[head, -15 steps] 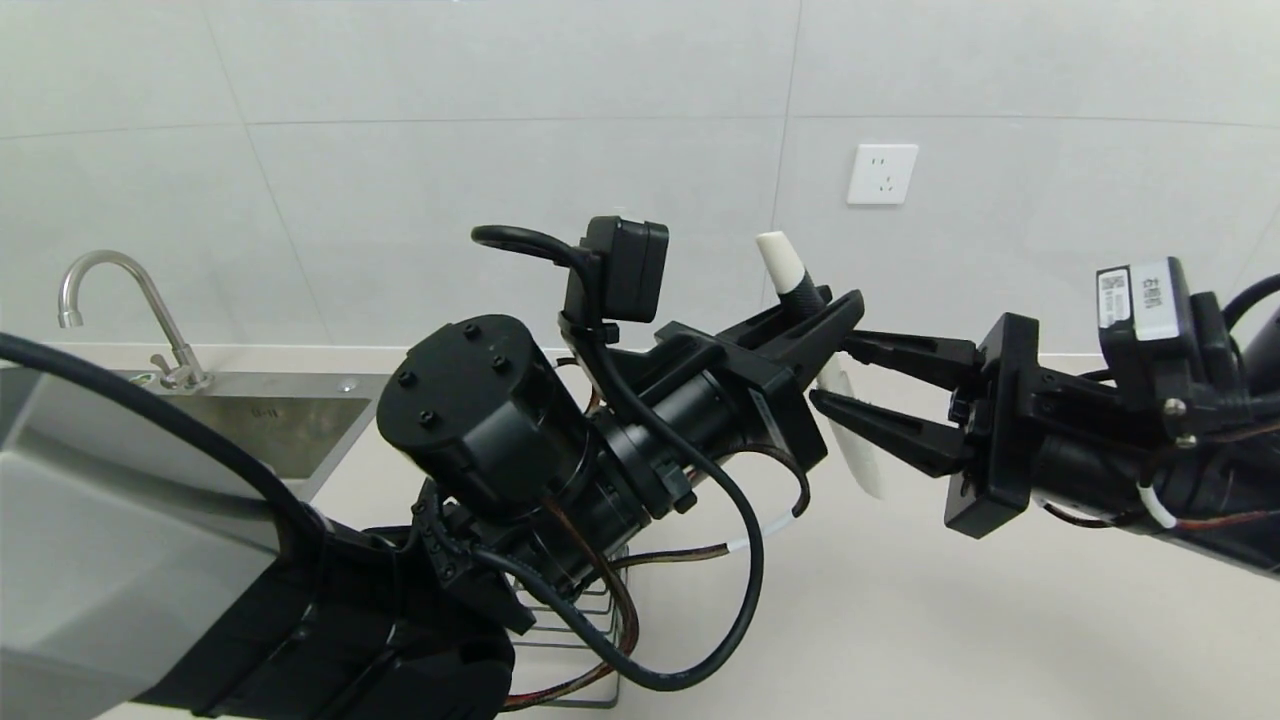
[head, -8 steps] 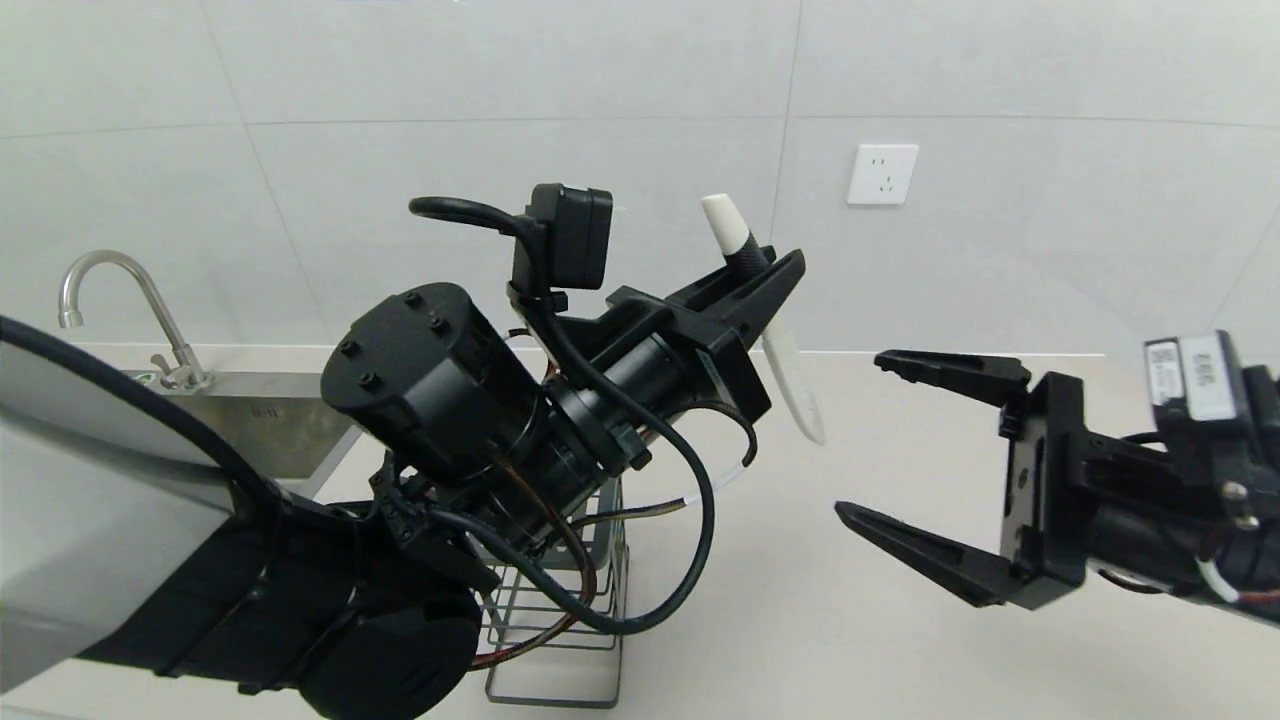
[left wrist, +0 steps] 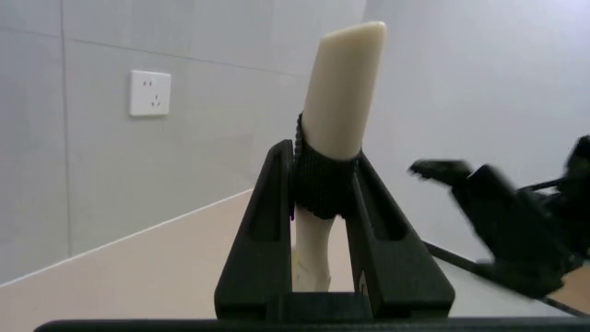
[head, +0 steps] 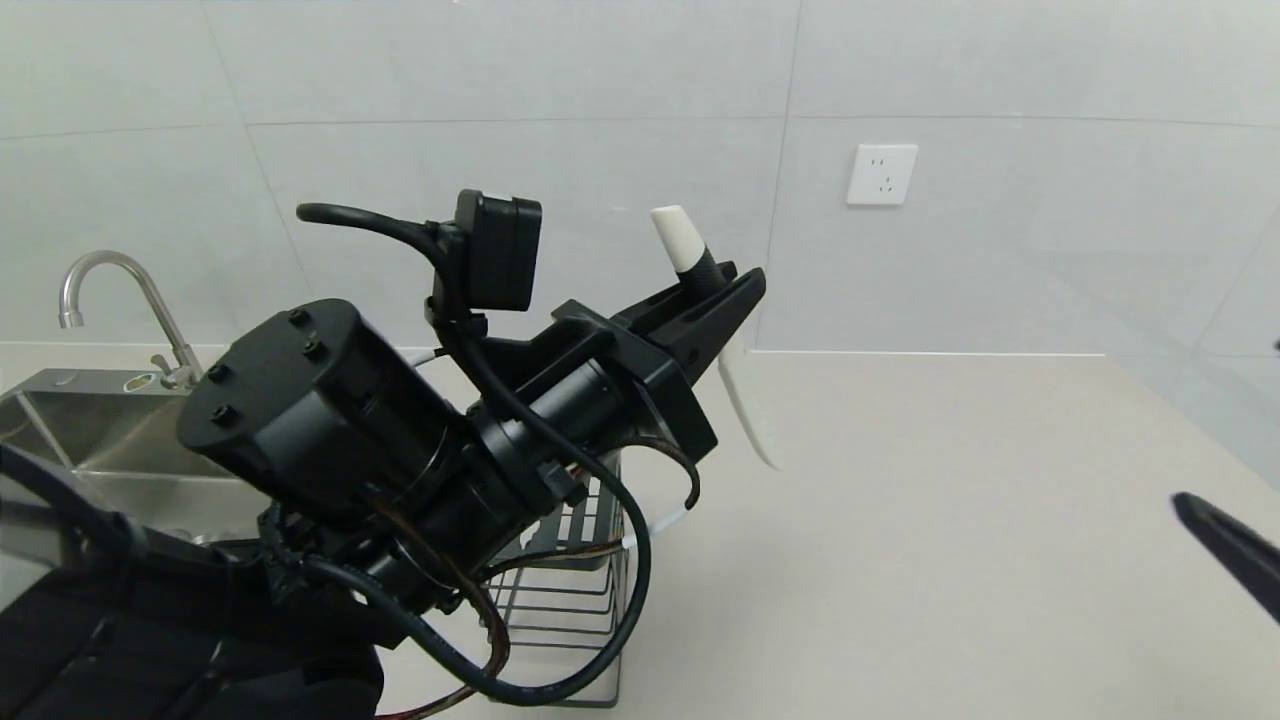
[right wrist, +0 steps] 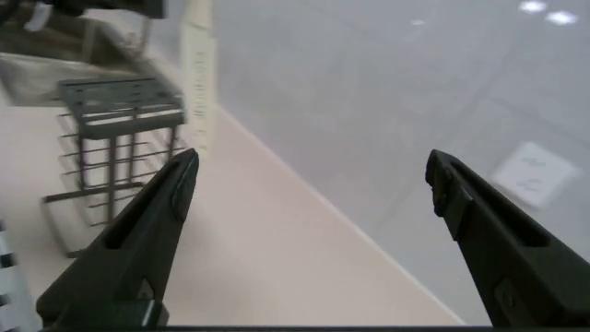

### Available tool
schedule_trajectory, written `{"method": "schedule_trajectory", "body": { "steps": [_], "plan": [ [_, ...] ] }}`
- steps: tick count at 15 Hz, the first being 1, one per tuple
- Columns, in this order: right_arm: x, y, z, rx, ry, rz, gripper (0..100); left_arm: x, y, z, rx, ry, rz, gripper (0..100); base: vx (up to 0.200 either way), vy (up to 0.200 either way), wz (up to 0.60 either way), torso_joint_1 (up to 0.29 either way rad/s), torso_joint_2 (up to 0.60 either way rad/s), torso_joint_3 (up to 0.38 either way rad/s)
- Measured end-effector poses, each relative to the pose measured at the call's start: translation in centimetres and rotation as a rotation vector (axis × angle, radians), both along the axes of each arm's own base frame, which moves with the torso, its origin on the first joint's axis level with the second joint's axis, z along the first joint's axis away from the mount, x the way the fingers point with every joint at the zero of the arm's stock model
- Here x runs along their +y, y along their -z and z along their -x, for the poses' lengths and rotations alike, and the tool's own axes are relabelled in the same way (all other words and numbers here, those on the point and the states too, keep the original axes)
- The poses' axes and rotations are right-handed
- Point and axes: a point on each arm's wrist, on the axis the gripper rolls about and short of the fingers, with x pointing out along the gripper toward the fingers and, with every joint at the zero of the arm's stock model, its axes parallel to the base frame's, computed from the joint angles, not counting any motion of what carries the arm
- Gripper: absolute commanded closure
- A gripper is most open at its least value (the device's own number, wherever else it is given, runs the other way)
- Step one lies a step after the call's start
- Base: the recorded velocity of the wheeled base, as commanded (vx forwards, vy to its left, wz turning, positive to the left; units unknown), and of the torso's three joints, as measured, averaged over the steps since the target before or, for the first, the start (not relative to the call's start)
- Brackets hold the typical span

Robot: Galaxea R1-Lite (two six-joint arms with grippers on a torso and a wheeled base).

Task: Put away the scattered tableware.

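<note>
Below my left claw (head: pixel 735 292) stood the wire rack (head: pixel 580 610); I clenched the white knife (head: pixel 748 420), not yet stowed there.

black left pincer (head: pixel 727 287), screw-capped round joint (head: pixel 285 400), looping cable (head: pixel 640 590), perhaps brown wires (head: pixel 497 640).

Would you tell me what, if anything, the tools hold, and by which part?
The left tool grips the white knife by its handle's black band; the right tool, open, holds nothing.
</note>
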Motion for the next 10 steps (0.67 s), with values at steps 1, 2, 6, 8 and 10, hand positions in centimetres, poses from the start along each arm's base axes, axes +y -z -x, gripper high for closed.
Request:
{"method": "schedule_trajectory", "body": {
  "steps": [1,2,6,8,10],
  "plan": [
    [-0.7,0.3,2.0,-0.044,0.063,-0.003,0,0.2,0.1,0.2,0.003,0.0,-0.005,100,0.0,0.0,0.0,0.0,0.0,0.0],
    [-1.0,0.9,3.8,-0.075,0.113,-0.003,0,0.3,0.1,0.3,0.005,0.0,-0.007,100,0.0,0.0,0.0,0.0,0.0,0.0],
    [-1.1,4.3,8.9,-0.128,0.181,0.0,0,0.6,0.2,0.5,-0.009,-0.008,-0.019,100,0.0,0.0,0.0,0.0,0.0,0.0],
    [-1.1,6.2,10.0,-0.075,0.25,-0.038,0,0.8,0.1,0.6,-0.027,-0.013,-0.015,100,0.0,0.0,0.0,0.0,0.0,0.0],
    [-1.5,8.7,10.0,0.145,0.418,-0.175,0,0.9,0.3,0.7,-0.045,-0.021,-0.031,100,0.0,0.0,0.0,0.0,0.0,0.0]
  ]
}}
